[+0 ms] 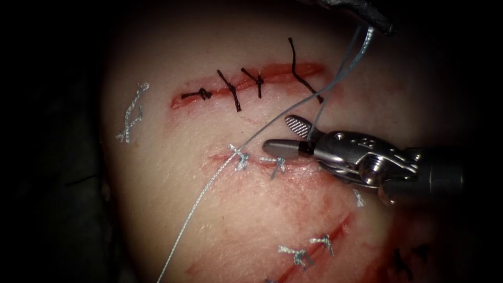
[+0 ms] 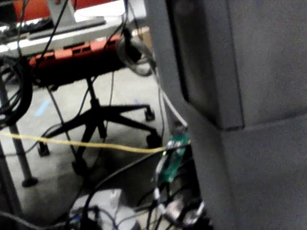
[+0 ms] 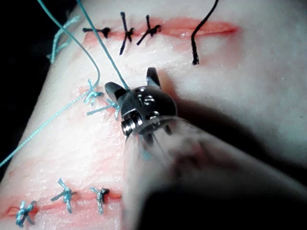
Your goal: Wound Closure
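My right claw (image 1: 285, 134) hangs over the tissue (image 1: 157, 173), spread wide around the pale thread (image 1: 335, 78) beside the cut (image 1: 293, 160), gripping nothing.

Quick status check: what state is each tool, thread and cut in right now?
right tool: jaws open, thread running between them, nothing clamped.
left tool: at the top edge, pale thread leading up to it.
pale thread: runs from a knot on the middle cut, tail trailing down-left.
middle cut: two pale knots tied.
upper cut: three dark knots, one loose dark stitch.
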`<action>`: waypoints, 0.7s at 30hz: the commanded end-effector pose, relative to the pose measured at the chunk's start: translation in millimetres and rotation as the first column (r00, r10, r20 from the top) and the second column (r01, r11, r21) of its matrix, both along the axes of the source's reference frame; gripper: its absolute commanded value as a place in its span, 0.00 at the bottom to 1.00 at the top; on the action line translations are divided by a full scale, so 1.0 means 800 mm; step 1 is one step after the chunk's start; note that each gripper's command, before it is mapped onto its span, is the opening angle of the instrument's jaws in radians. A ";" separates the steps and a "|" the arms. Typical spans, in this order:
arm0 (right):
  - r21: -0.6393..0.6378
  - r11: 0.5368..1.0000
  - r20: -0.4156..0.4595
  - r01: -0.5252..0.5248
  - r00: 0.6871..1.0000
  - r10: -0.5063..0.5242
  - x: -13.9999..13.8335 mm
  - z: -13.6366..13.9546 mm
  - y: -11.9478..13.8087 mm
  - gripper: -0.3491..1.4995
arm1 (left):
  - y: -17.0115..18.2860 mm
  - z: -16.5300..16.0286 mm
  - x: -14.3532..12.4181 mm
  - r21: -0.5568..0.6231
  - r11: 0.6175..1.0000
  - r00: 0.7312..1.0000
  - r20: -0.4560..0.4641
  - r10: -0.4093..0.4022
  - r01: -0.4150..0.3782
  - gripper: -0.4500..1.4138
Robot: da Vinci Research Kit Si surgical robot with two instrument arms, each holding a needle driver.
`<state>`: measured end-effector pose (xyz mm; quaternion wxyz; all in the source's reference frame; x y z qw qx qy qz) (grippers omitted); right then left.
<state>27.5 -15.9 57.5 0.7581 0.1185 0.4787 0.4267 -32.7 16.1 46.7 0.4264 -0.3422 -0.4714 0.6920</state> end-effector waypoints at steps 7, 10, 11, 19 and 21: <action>-0.004 1.000 -0.001 0.004 1.000 -0.004 0.0011 -0.0006 0.0003 0.96 | 0.0005 0.0006 -0.0006 -0.002 1.000 1.000 0.001 -0.001 0.001 0.00; -0.007 1.000 0.002 0.002 1.000 -0.002 0.0014 -0.0010 0.0005 0.94 | 0.0004 0.0006 -0.0007 -0.003 1.000 1.000 0.000 -0.001 0.001 0.00; -0.007 1.000 0.002 0.002 1.000 -0.002 0.0015 -0.0010 0.0005 0.92 | 0.0004 0.0007 -0.0007 -0.003 1.000 1.000 0.000 -0.001 0.001 0.00; -0.003 0.999 -0.012 0.034 0.999 -0.034 0.0013 -0.0006 0.0003 0.44 | 0.0003 0.0007 -0.0008 -0.004 1.000 1.000 -0.001 -0.001 0.001 0.00; 0.030 0.999 -0.029 0.040 0.999 -0.039 0.0008 -0.0007 0.0002 0.00 | 0.0003 0.0007 -0.0008 -0.004 1.000 1.000 -0.001 -0.001 0.001 0.00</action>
